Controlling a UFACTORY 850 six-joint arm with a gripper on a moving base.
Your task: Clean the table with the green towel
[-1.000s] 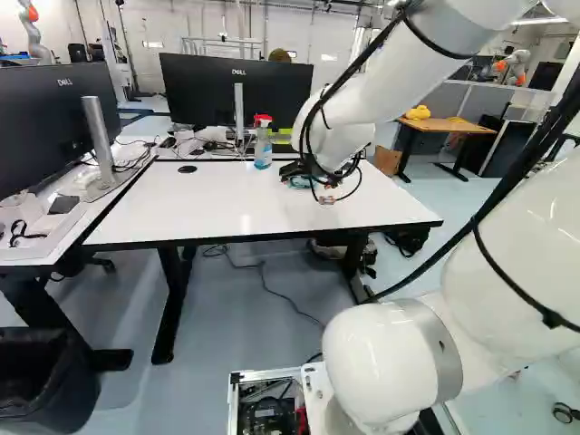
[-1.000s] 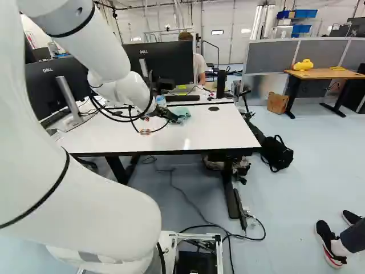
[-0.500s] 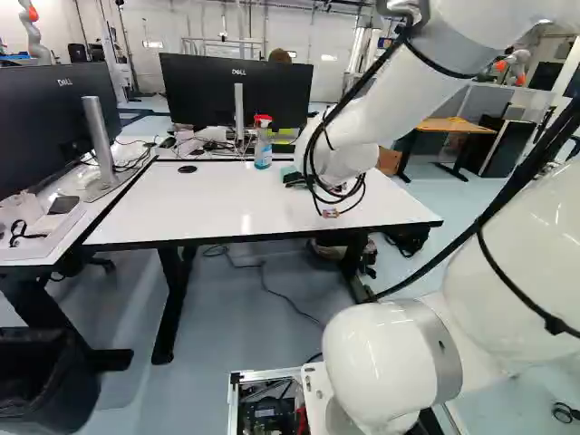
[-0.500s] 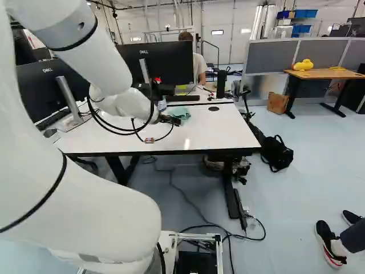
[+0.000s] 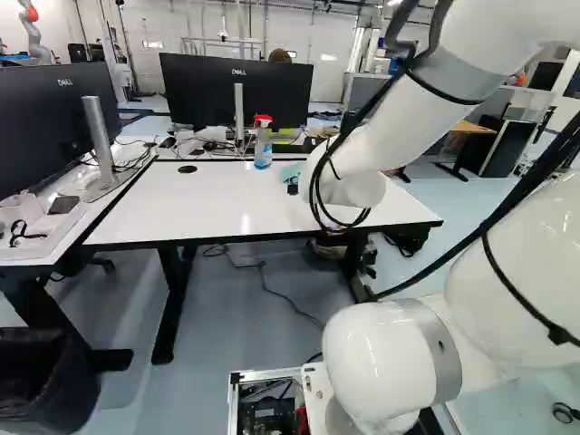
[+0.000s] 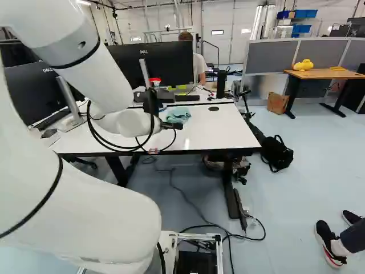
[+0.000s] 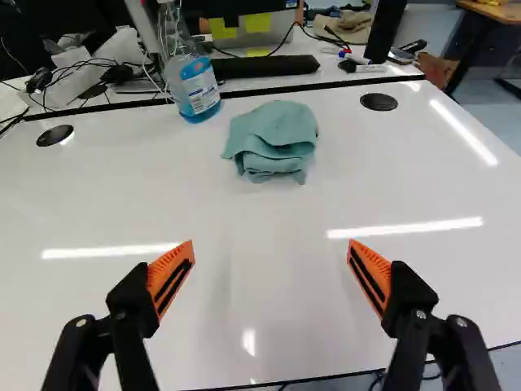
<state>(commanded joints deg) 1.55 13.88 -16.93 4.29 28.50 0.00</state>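
Gripper [image 6: 173, 125]: low over the white table [image 5: 217, 204]. Wrist view alone shows the finger gap: fingers spread wide, nothing between. Green towel [image 7: 275, 138] crumpled on the tabletop, ahead of the fingers, apart from them; left base view gives only part of it past the arm. Spray bottle [image 5: 263, 145] upright near the towel, its red head plain in left base view, cut off in wrist view. Two black grommets [image 7: 378, 102] in wrist view; each base view shows one.
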